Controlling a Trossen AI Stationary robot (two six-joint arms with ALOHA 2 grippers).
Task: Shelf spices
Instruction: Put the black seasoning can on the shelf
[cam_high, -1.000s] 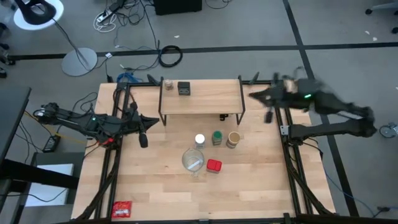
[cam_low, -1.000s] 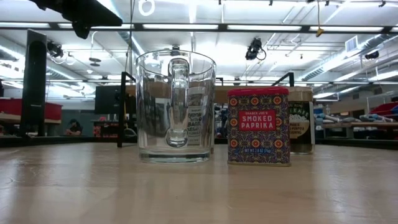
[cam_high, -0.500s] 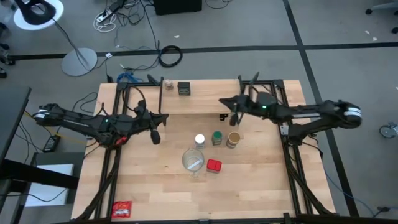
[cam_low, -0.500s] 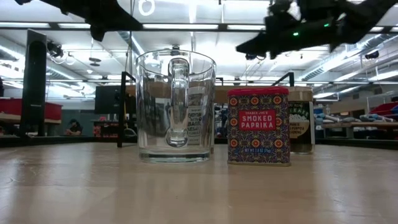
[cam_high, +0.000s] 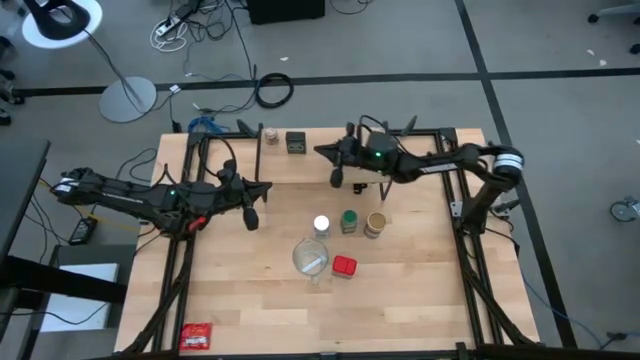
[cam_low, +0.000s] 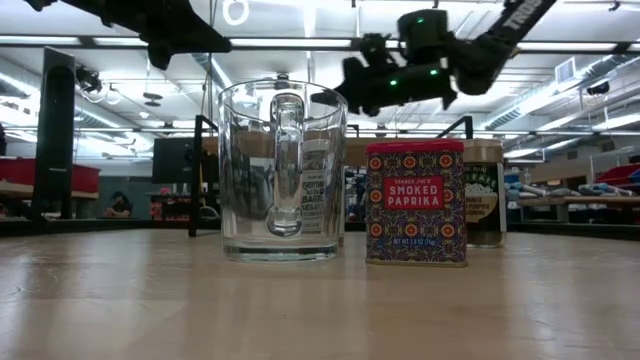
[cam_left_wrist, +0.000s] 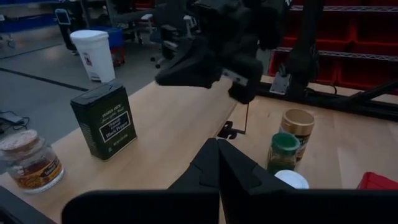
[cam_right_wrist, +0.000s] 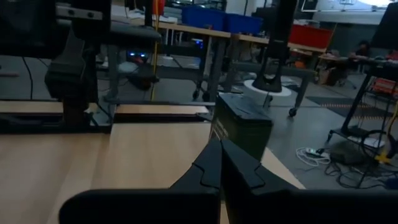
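Tin and glass jar (cam_high: 296, 143) on wooden shelf (cam_high: 300, 166), concrete floor (cam_high: 400, 50).

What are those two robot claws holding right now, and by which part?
Nothing. The left gripper is shut and empty above the table. The right gripper is shut and empty over the shelf, pointing toward the green tin.

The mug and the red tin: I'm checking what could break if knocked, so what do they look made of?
The mug looks like clear, glossy glass: the room shows straight through it and its thick handle and base bend the light. The red tin looks like printed metal, with flat sides, sharp edges and a seamed lid, though coated card can't be ruled out.
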